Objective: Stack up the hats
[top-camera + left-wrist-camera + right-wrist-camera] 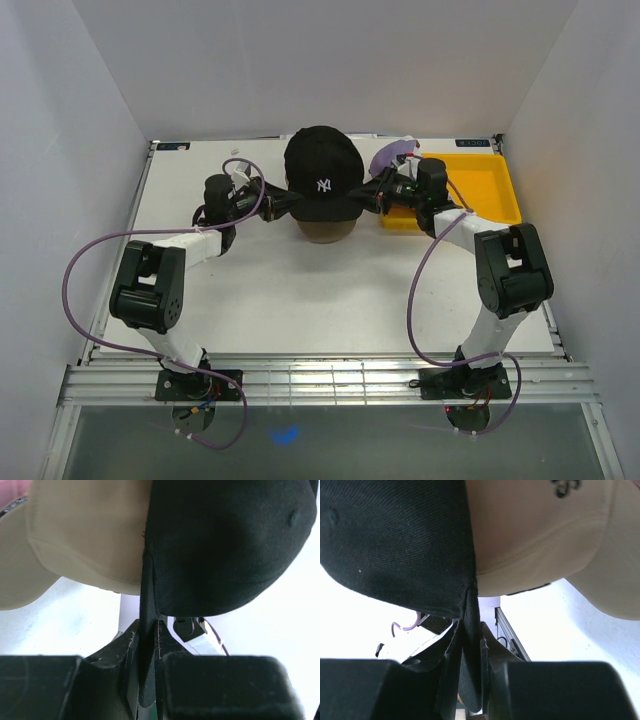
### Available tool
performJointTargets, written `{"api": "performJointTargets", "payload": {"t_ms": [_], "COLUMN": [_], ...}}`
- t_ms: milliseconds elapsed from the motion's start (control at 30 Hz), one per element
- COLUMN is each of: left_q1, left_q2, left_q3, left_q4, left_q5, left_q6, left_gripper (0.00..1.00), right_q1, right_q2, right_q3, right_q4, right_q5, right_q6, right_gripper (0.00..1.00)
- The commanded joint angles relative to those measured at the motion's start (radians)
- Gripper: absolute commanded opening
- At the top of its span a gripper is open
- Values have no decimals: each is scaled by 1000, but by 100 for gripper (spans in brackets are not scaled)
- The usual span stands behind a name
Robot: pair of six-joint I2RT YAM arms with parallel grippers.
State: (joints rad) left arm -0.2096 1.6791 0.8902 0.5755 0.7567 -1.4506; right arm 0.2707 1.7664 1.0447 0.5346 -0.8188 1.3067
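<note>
From above, you see the black cap (322,170) sitting over the white cap (325,232) at the bench's (300,290) far middle. Left wrist: your left tool (147,630) pinches its edge. Right wrist: your right tool (470,630) grips the opposite edge.

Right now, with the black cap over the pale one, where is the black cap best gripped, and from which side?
Take the black cap by the thin lower hem of its crown, one claw coming in from each side. The left claw and right claw are shut there: the fabric edge is thin enough to pinch, and the brim sits at the front, leaving both sides free.
</note>
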Motion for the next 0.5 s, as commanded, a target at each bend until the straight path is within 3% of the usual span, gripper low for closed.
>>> {"api": "performJointTargets", "payload": {"t_ms": [0, 467], "left_q1": [18, 21], "left_q2": [-4, 67], "left_q3": [-17, -56], "left_q4": [-9, -9], "left_q5": [4, 6], "left_q6": [36, 65], "left_gripper": [0, 0], "right_q1": [-14, -57], "right_q2": [24, 96], "right_q3": [-31, -86], "right_q4": [31, 28], "right_q5": [-11, -11], "right_q6": [-35, -66], "right_gripper": [17, 16]}}
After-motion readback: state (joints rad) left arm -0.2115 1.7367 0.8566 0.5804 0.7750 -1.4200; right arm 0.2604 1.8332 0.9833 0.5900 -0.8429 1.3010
